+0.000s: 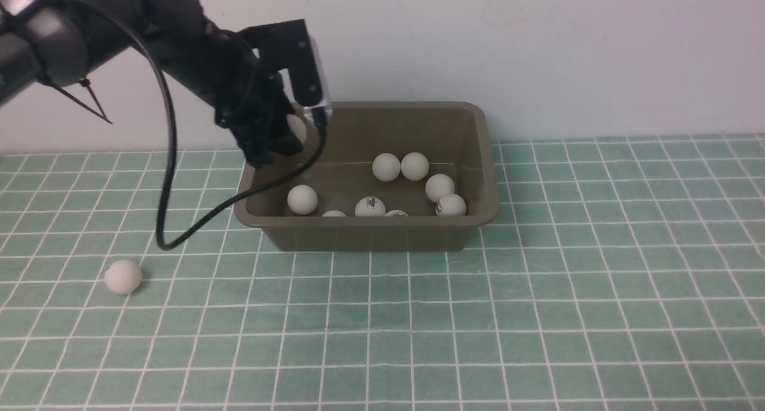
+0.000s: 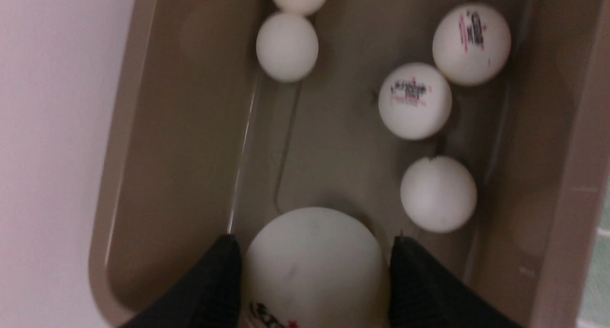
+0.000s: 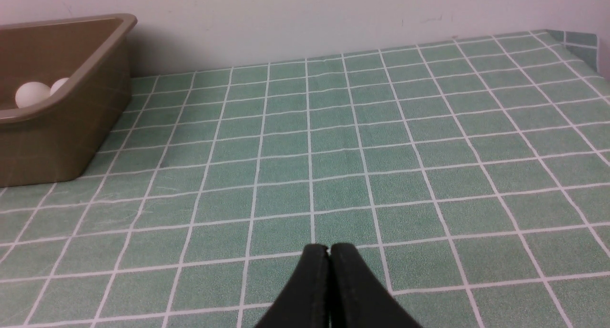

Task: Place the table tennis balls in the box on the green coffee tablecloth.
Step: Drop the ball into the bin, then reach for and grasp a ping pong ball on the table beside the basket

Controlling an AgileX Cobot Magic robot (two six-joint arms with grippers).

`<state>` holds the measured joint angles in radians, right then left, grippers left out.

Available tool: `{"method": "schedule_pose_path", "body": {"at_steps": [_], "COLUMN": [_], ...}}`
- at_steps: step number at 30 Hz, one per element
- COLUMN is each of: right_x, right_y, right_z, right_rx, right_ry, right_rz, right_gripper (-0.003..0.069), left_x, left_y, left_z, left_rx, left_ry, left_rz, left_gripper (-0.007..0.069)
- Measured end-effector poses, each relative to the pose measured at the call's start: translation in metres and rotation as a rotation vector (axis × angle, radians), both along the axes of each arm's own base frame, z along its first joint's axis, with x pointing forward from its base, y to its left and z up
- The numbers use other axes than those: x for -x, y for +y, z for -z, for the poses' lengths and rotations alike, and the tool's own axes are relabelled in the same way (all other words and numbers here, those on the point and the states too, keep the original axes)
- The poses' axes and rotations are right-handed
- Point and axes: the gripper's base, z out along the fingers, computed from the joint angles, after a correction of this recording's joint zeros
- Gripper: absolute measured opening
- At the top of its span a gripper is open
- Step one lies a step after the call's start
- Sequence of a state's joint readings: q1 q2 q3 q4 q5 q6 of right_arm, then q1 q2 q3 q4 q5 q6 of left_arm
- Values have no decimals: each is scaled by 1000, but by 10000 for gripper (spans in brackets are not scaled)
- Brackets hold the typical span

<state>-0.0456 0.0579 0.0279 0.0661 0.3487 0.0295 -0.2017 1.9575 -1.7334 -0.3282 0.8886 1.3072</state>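
Observation:
The olive-brown box (image 1: 370, 235) stands on the green coffee tablecloth (image 1: 538, 315) near the back wall, with several table tennis balls (image 1: 302, 199) lying inside. My left gripper (image 1: 293, 133) hangs over the box's left end, shut on one ball (image 2: 312, 266) held between its black fingers (image 2: 209, 290). Below it the wrist view shows the box floor and more balls (image 2: 414, 101). One loose ball (image 1: 123, 276) lies on the cloth to the left of the box. My right gripper (image 3: 329, 249) is shut and empty, low over bare cloth; the front view does not show it.
A black cable (image 1: 173, 220) loops down from the left arm and back up to the camera on its gripper. The white wall (image 1: 538, 52) stands right behind the box. The cloth's far right corner (image 3: 572, 39) shows in the right wrist view.

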Motion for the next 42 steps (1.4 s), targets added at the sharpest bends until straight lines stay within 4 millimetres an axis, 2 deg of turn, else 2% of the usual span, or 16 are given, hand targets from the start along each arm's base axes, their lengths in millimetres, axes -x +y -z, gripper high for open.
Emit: {"method": "schedule_pose_path", "body": {"at_steps": [1, 3, 7, 12, 15, 17, 21, 24, 25, 26, 28, 31, 33, 36, 39, 42], "right_x": [0, 0, 0, 0, 0, 0, 0, 0, 0, 0, 0, 0, 0, 0, 0, 0], "right_y": [0, 0, 0, 0, 0, 0, 0, 0, 0, 0, 0, 0, 0, 0, 0, 0], "right_z": [0, 0, 0, 0, 0, 0, 0, 0, 0, 0, 0, 0, 0, 0, 0, 0], "right_rx": [0, 0, 0, 0, 0, 0, 0, 0, 0, 0, 0, 0, 0, 0, 0, 0], "right_ry": [0, 0, 0, 0, 0, 0, 0, 0, 0, 0, 0, 0, 0, 0, 0, 0], "right_rz": [0, 0, 0, 0, 0, 0, 0, 0, 0, 0, 0, 0, 0, 0, 0, 0], "right_gripper": [-10, -10, -10, -10, -10, -10, -10, -10, -10, -10, -10, -10, -10, -10, -10, -10], "left_x": [0, -6, -14, -21, -23, -25, -25, -16, -3, 3, 18, 39, 46, 47, 43, 39], "left_y": [-3, -22, -44, -49, -50, -50, -50, -45, -33, -24, 3, 47, 70, 96, 118, 130], "left_z": [1, 14, 50, 73, 79, 77, 63, 23, -10, -23, -46, -62, -68, -69, -62, -49], "left_rx": [-1, 8, -5, -5, -4, 3, 33, 125, 188, 199, 183, 112, 107, 137, 169, 176], "left_ry": [-4, -26, 5, 21, 24, 1, -21, -15, 22, 38, 86, 182, 217, 233, 261, 308], "left_rz": [7, 35, 69, 56, 48, 36, -5, -145, -296, -365, -545, -819, -976, -1118, -1203, -1246], "left_gripper": [353, 353, 353, 372, 451, 528, 558, 563, 563, 563, 563, 563, 563, 563, 563, 563]}}
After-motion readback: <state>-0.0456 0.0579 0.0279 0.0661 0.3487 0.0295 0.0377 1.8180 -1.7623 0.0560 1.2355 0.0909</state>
